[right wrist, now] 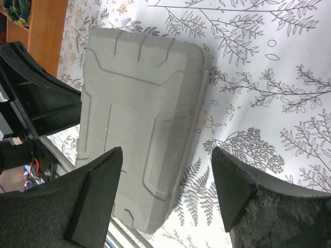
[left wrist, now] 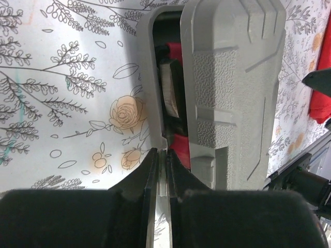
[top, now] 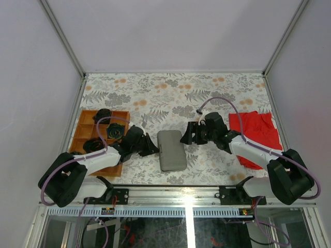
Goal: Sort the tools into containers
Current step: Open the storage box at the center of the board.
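The grey case (top: 171, 150) lies flat at the table's middle, its lid (left wrist: 232, 93) down but for a narrow gap along the left side. Through that gap, tools with red handles (left wrist: 175, 51) show inside. My left gripper (top: 151, 150) sits at the case's left edge, shut (left wrist: 163, 155) on a thin grey tab of the case's rim. My right gripper (top: 186, 135) hovers at the case's right edge, open (right wrist: 166, 151), with nothing between its fingers; the closed lid (right wrist: 139, 119) lies under it. The wooden tray (top: 85, 132) stands at the left.
Dark round items (top: 115, 130) fill several tray compartments. A red cloth (top: 256, 132) lies at the right, beyond my right arm. The tray's corner (right wrist: 46, 31) shows in the right wrist view. The table's front rail runs just below the case.
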### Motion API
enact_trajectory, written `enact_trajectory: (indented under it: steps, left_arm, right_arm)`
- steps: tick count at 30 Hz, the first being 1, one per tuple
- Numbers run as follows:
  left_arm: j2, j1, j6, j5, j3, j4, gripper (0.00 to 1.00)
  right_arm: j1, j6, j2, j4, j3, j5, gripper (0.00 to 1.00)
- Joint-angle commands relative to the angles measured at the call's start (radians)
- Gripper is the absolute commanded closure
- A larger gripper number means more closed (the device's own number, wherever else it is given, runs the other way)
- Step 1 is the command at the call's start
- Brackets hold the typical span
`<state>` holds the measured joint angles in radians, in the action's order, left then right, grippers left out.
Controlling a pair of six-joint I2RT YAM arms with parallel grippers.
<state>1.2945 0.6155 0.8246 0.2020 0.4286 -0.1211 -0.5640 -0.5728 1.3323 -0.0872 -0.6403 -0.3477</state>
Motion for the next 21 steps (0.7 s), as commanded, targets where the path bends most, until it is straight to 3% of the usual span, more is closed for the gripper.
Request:
enact_trajectory:
  steps: [1,4,10,16,21]
  left_arm:
    - [-0.061,0.006,-0.042,0.003,0.056,0.065,1.0]
    - [-0.094,0.006,-0.057,0.008,0.071,0.082,1.0]
    - [-0.115,0.006,-0.053,0.045,0.084,0.075,1.0]
    - [-0.187,0.006,-0.033,0.074,0.091,0.063,1.0]
    - [-0.199,0.006,-0.029,0.081,0.094,0.066,1.0]
  right_arm:
    - [-0.008,0.043,-0.068,0.047,-0.04,0.081,0.23]
    - [-0.019,0.076,-0.088,0.08,-0.066,0.095,0.22]
    - [-0.148,0.171,-0.065,0.238,-0.207,0.303,0.11]
    - [-0.226,0.148,-0.049,0.275,-0.247,0.405,0.02]
    - [-0.316,0.104,-0.01,0.265,-0.278,0.434,0.01]
